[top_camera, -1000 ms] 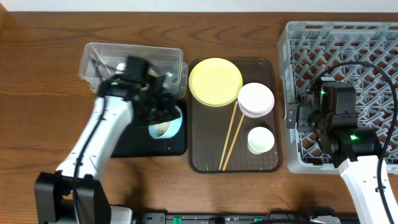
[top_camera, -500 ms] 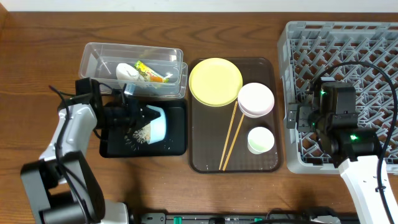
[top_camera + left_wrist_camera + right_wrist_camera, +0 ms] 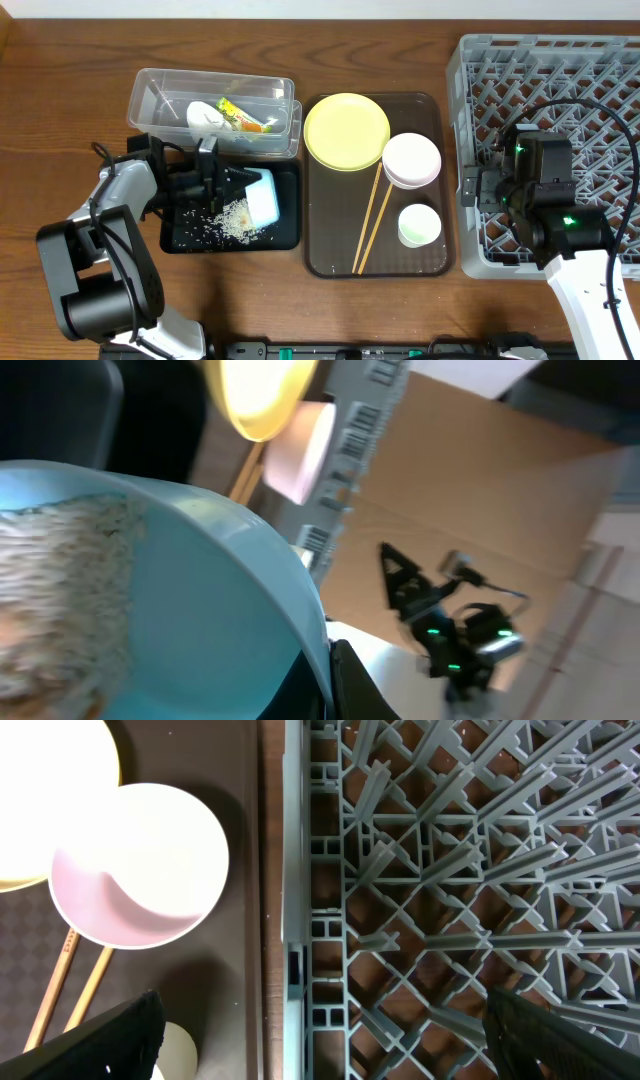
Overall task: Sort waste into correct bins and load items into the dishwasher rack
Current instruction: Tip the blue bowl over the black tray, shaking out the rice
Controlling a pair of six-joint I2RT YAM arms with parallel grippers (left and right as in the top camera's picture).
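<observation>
While the left gripper pinches the light blue bowl, tipped over the black tray, keep its mouth low. Rice grains: some on tray, some inside; shake gently.

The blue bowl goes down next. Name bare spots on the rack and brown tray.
Dishwasher rack: bare along its far and right sides; the right arm covers its front-left part. Brown tray: one free strip, bordered by the yellow plate, the chopsticks and the tray's left rim. Its right half is crowded: pink bowl, white cup.
</observation>
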